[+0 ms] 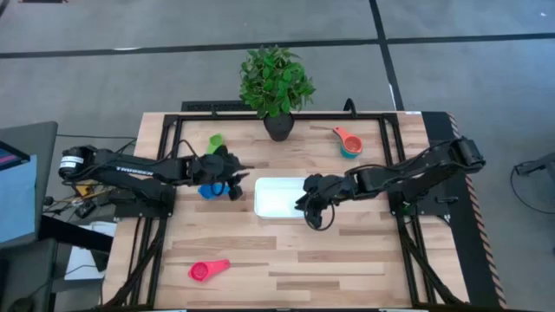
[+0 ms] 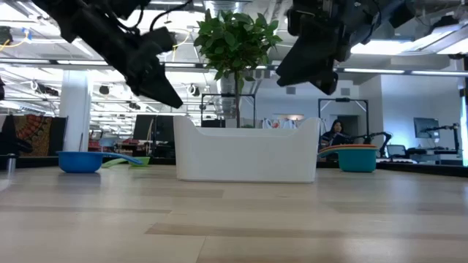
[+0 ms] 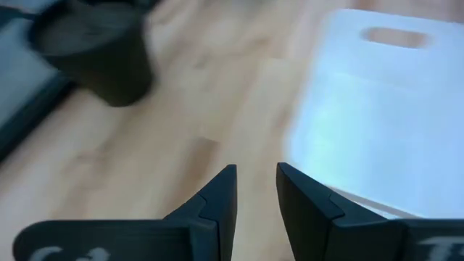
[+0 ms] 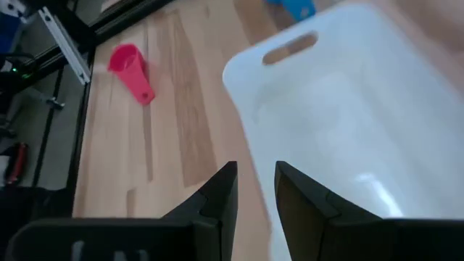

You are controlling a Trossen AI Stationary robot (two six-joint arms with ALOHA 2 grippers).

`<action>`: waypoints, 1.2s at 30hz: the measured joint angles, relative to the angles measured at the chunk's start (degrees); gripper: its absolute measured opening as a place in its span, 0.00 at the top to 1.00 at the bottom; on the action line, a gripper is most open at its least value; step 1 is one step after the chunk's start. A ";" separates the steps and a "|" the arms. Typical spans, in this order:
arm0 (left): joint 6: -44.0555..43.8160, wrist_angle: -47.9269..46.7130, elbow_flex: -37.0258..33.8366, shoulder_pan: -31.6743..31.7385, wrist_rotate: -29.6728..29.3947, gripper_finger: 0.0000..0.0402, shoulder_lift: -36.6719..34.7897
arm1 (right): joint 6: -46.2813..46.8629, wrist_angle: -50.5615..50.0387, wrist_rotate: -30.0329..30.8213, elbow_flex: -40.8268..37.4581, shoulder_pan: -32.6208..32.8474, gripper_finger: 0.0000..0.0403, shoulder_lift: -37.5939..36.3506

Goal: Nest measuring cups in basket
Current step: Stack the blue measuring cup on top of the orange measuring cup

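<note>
The white basket (image 1: 279,197) stands in the middle of the table, and nothing shows in it from above. My left gripper (image 1: 241,182) hovers off its left end, open by a narrow gap and holding nothing (image 3: 256,181). My right gripper (image 1: 309,206) hovers over the basket's right end, also narrowly open and holding nothing (image 4: 255,181). A blue cup (image 1: 209,190) lies under the left arm. The green cup (image 1: 215,140) sits farther back on the left. An orange cup rests in a teal one (image 1: 348,143) at the far right. The red cup (image 1: 208,270) lies near the front edge.
A potted plant in a dark pot (image 1: 277,121) stands at the far edge behind the basket. In the low view both grippers (image 2: 172,98) (image 2: 300,77) hang above the basket's rim (image 2: 247,128). Bare wood lies in front of the basket and at the front right.
</note>
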 joint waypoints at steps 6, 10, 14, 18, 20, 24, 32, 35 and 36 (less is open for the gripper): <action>-6.94 -6.48 0.00 -6.02 6.17 0.78 -5.01 | 3.37 5.59 10.61 -0.06 5.07 0.71 5.15; -15.56 -16.99 0.01 -10.58 6.40 0.78 -10.39 | 3.36 12.08 14.14 0.00 7.76 0.71 7.14; -24.31 -31.47 0.02 -15.03 0.00 0.78 -14.37 | 3.15 16.91 15.80 0.02 9.58 0.71 7.36; -33.95 -42.91 0.00 -15.95 -10.48 0.78 -15.27 | 1.92 18.29 19.13 0.02 11.09 0.71 7.36; -37.23 -45.81 0.00 -14.74 -12.89 0.78 -15.20 | 2.47 18.96 20.18 0.02 11.86 0.71 7.36; -41.10 -49.04 0.00 -9.97 -13.38 0.78 -13.95 | 5.47 19.67 20.78 0.02 14.53 0.71 7.34; -38.28 -49.47 0.00 -1.36 -5.47 0.78 -9.37 | 11.24 19.47 28.14 0.03 21.72 0.71 6.81; -37.86 -49.37 0.00 -0.74 -2.29 0.78 -7.10 | 11.77 19.00 31.68 0.00 24.16 0.71 6.46; -37.35 -49.22 0.00 -0.74 -1.46 0.78 -6.33 | 11.78 19.20 32.90 0.00 24.84 0.71 6.35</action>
